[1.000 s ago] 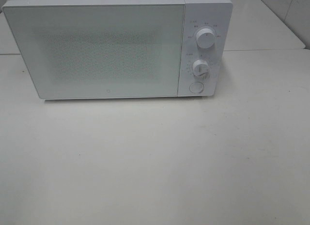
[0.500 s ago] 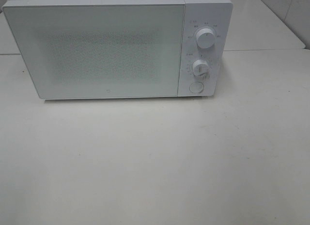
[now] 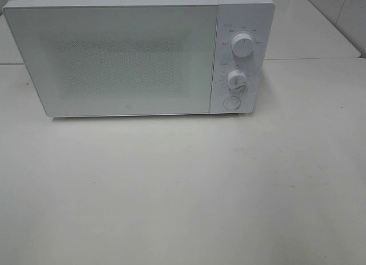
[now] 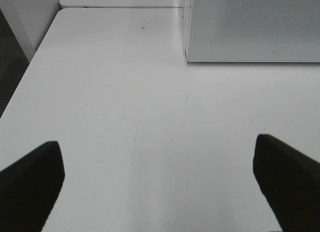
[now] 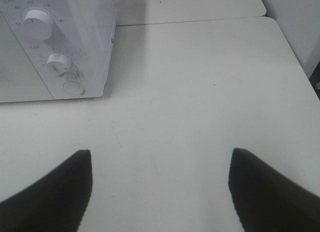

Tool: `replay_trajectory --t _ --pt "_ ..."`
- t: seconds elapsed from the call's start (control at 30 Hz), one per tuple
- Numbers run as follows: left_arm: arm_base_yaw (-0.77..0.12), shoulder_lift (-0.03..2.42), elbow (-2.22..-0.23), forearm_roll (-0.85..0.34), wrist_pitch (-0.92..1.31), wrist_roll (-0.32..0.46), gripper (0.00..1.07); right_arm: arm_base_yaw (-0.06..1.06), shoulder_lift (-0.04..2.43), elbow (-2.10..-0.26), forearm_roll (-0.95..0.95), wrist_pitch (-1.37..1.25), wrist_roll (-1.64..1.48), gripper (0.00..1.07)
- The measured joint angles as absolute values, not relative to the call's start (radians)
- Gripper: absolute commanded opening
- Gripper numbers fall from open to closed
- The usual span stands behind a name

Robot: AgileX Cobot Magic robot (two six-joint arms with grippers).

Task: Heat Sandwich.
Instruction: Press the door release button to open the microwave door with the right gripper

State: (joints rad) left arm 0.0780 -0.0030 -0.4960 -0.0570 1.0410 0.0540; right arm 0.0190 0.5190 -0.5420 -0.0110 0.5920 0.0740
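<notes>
left gripper (image 4: 157,152) and right gripper (image 5: 160,157) both hang open and empty over the surface (image 3: 183,196); ahead of them the microwave (image 3: 114,59) is shut, the sandwich nowhere in view (perhaps inside, cannot tell), so progress is unclear

The microwave (image 3: 137,53) stands on the table (image 3: 183,191), at its far side and somewhat left of the middle. Its door (image 3: 114,59) takes up the left part of the front, and the control panel (image 3: 247,13) is on the right. On the panel, 2 knobs sit 1 above the other, the upper knob (image 3: 242,46) over the lower knob (image 3: 236,79), with a round button (image 3: 231,103) below both. Another table (image 3: 303,31) lies behind, against the far edge, showing to the right of the microwave.
</notes>
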Motion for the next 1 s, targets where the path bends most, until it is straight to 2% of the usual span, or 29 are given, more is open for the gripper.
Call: replay_trajectory --t 0.57,1.0 --pt "0.078 -0.003 -0.496 -0.057 1.041 0.054 0.97 0.019 0.823 -0.541 -0.015 0.226 0.074 0.74" --pt "0.078 -0.003 -0.496 -0.057 1.041 0.054 0.97 0.019 0.998 -0.339 -0.051 -0.366 0.076 0.74"
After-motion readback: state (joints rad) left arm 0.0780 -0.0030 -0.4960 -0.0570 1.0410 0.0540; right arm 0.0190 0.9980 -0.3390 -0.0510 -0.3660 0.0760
